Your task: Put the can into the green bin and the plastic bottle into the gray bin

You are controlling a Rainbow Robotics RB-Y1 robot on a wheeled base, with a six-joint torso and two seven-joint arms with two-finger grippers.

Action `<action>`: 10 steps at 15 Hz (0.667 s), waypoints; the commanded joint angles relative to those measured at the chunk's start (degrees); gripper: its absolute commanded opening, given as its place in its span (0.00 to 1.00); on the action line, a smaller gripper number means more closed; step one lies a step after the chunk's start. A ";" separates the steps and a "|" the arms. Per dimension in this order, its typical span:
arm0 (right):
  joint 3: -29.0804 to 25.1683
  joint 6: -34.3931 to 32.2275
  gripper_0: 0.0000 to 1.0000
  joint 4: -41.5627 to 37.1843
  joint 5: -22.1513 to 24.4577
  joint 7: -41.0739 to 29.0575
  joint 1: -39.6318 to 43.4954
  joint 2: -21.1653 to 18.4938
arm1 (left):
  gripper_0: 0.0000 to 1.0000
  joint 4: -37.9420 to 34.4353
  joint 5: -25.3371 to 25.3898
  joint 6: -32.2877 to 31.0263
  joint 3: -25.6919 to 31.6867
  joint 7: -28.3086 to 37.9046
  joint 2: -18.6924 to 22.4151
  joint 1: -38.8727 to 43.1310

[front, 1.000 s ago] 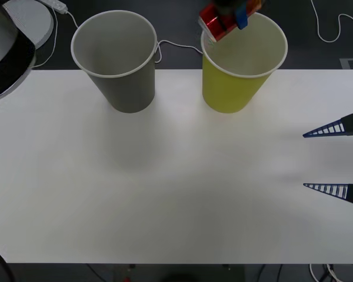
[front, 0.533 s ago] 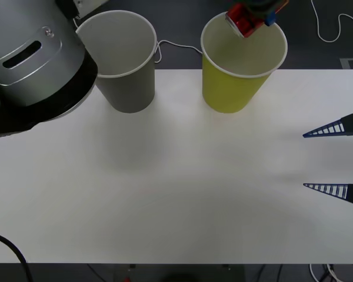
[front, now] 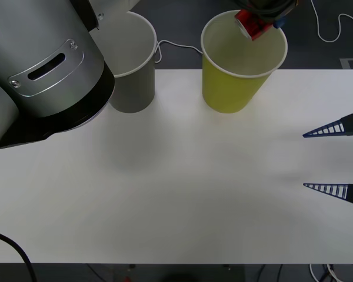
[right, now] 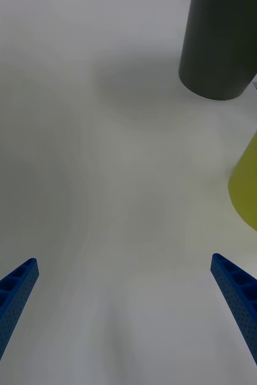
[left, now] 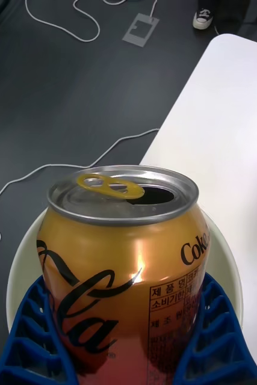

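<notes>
The right gripper [front: 335, 161] hovers over the right edge of the white table [front: 182, 188], its two blue ribbed fingers spread wide apart with nothing between them. The left arm [front: 41, 64] fills the upper left of the front view, a big silver-and-black housing that hides part of the gray bin [front: 132, 70]. It reaches far across to the green bin [front: 241, 64], where the left gripper [left: 128, 337] is clamped on the can [left: 125, 264], holding it tilted over the far rim of that bin, above its pale inside. The blue fingers press both sides of the can's lower body. The can is open, pull-tab raised; its label reads "Coca-Cola" in black script, partly hidden, beside small Korean print. The two bins stand apart along the table's far edge.
</notes>
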 commanded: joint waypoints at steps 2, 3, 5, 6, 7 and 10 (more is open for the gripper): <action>0.00 0.00 1.00 0.00 0.00 0.00 0.00 0.00 | 1.00 0.05 0.62 0.83 0.03 -0.01 0.09 0.02; 0.00 0.00 1.00 0.00 0.00 0.00 0.00 0.00 | 1.00 0.05 0.97 0.74 0.03 -0.01 0.09 0.02; 0.00 0.00 1.00 0.00 0.00 0.00 0.00 0.00 | 1.00 0.05 1.85 0.74 0.38 -0.18 0.18 0.02; 0.00 0.00 1.00 0.00 0.00 0.00 0.00 0.00 | 1.00 -0.04 3.17 0.13 0.73 -0.97 0.80 0.02; 0.00 0.00 1.00 0.00 0.00 0.00 0.00 0.00 | 1.00 -0.21 5.10 -0.93 1.08 -2.91 1.85 0.02; 0.00 0.00 1.00 0.00 0.00 0.00 0.00 0.00 | 1.00 -3.64 11.16 -5.41 1.88 -8.44 7.83 0.99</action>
